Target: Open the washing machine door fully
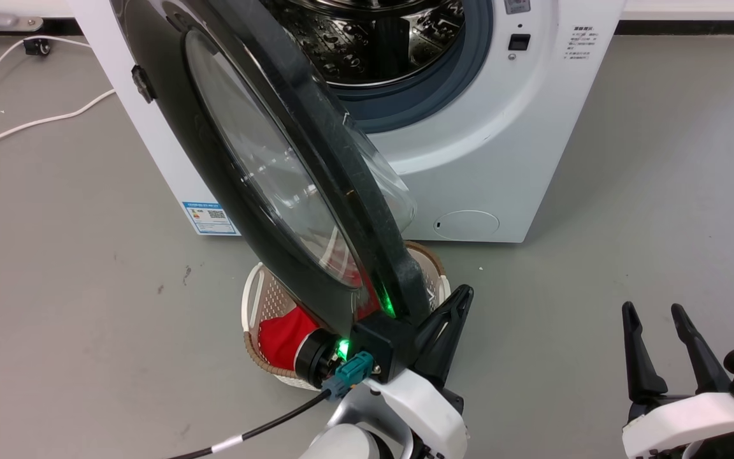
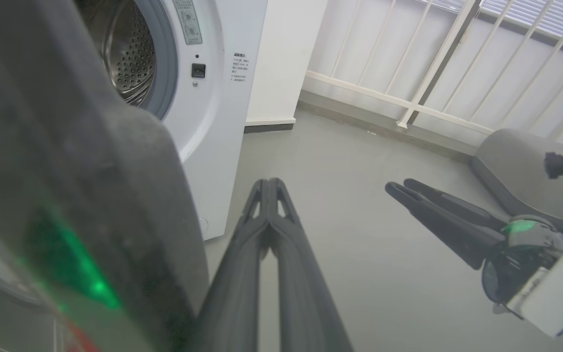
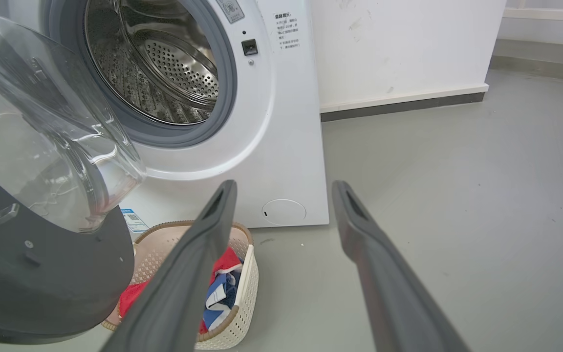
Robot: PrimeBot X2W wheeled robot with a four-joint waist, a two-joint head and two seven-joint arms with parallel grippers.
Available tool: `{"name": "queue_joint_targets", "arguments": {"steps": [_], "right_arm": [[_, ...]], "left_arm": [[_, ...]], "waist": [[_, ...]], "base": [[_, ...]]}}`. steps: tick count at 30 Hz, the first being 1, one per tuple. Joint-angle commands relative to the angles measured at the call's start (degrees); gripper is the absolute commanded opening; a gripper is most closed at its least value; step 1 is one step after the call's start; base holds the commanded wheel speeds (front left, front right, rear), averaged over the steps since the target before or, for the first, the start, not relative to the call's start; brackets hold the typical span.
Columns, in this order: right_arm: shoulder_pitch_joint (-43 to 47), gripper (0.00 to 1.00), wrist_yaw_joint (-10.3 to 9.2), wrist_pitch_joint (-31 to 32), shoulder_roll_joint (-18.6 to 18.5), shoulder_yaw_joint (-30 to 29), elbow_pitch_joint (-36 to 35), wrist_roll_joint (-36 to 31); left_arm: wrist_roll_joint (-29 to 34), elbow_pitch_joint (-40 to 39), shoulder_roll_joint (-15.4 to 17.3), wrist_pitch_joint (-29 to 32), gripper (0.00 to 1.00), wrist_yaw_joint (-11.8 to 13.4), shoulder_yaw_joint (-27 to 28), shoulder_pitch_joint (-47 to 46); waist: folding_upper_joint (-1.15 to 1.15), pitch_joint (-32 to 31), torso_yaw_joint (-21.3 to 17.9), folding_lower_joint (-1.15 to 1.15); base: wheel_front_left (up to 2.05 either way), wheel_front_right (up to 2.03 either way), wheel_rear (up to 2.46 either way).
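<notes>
Left gripper [image 1: 460,302] sits nearest, low and central, and its two dark fingers are pressed tight together with nothing between them; the left wrist view [image 2: 269,188] confirms it, tips meeting. It's tucked against the right side of the washing machine door [image 1: 246,166], right at the black rim's near edge. Whether finger and rim actually touch, I cannot tell. Over at the near right the right gripper [image 1: 652,312] hangs above bare floor, fingers spread apart, holding nothing and well clear of the door.

That door is swung well out from the washing machine [image 1: 501,159], hinged on the left, its free edge pointing toward the robot and its clear glass bowl bulging to the right. Behind it the steel drum [image 3: 164,63] stands exposed inside the grey-blue gasket [image 3: 223,98].

Under the door's near edge sits a white laundry basket [image 1: 255,299] with red and blue clothes [image 3: 223,288] inside. Grey floor [image 1: 86,319] all round, a white cable [image 1: 23,124] trailing at the far left, a white wall [image 3: 399,44] to the machine's right, pale railings [image 2: 433,63] beyond.
</notes>
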Motion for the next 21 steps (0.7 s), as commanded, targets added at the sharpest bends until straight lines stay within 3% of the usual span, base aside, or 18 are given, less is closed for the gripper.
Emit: {"name": "queue_joint_targets", "arguments": {"steps": [1,8,21], "right_arm": [[-0.8,1.0,0.01,0.0,0.1,-0.2,0.1,0.1],[-0.7,1.0,0.01,0.5,0.1,-0.8,-0.3,-0.3],[0.1,1.0,0.01,2.4,0.1,-2.9,-0.9,-0.5]], "left_arm": [[-0.2,0.0,0.7,-0.4,0.0,0.6,0.7,0.4],[0.1,-2.3,3.1,-0.5,0.0,1.9,1.2,2.6],[1.0,-13.9,7.1,1.8,0.0,5.2,0.5,9.4]], "waist": [[0.0,0.1,0.2,0.0],[0.0,-0.1,1.6,0.0],[0.0,-1.8,7.4,0.0]], "base": [[0.0,0.0,0.0],[0.0,0.0,0.0],[0.0,0.0,0.0]]}}
